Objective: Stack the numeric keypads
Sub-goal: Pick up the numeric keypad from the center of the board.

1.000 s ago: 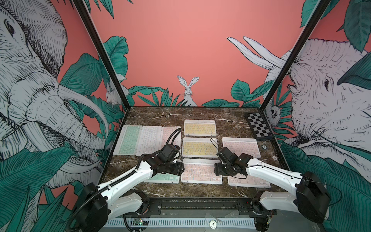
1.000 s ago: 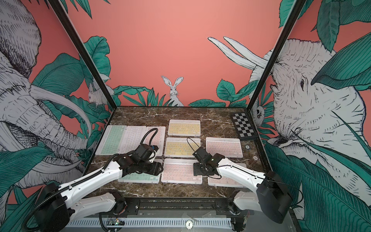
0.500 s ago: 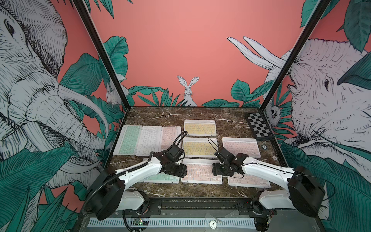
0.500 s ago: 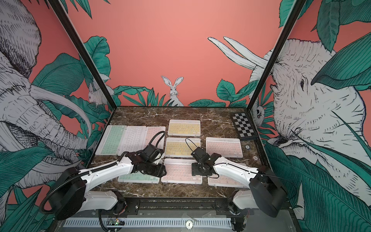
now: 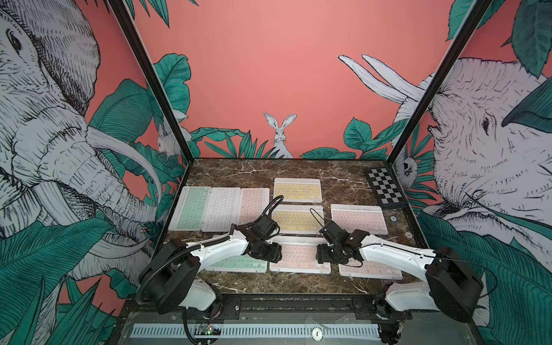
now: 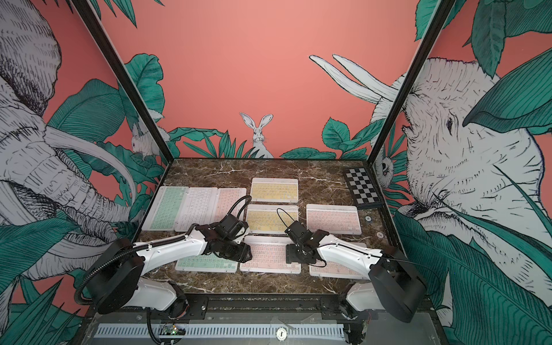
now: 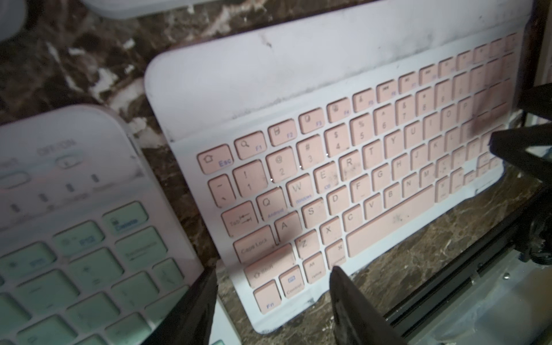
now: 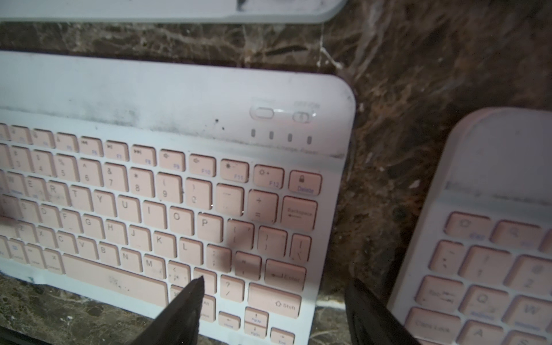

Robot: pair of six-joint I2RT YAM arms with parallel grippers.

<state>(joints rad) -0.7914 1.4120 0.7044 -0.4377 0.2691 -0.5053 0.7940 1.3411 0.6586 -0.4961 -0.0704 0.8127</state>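
Partly under the left arm (image 5: 221, 248), mint keypad (image 5: 239, 264)

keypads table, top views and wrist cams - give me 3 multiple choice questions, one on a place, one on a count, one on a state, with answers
1. Where is the checkered board?
A) in the middle of the front edge
B) in the near left corner
C) in the far right corner of the table

2. How many yellow keypads are there?
A) one
B) two
C) four

3. The right gripper is:
A) open, holding nothing
B) shut on a keypad lifted into the air
C) shut tight with nothing near it

Answers:
1 C: both top views show the board against the back right corner post.
2 B: one lies at the back and a second just in front of it. All other keypads have pink, green or white keys.
3 A: in the right wrist view its fingers stand apart astride the right end of the front pink keypad, which lies flat.
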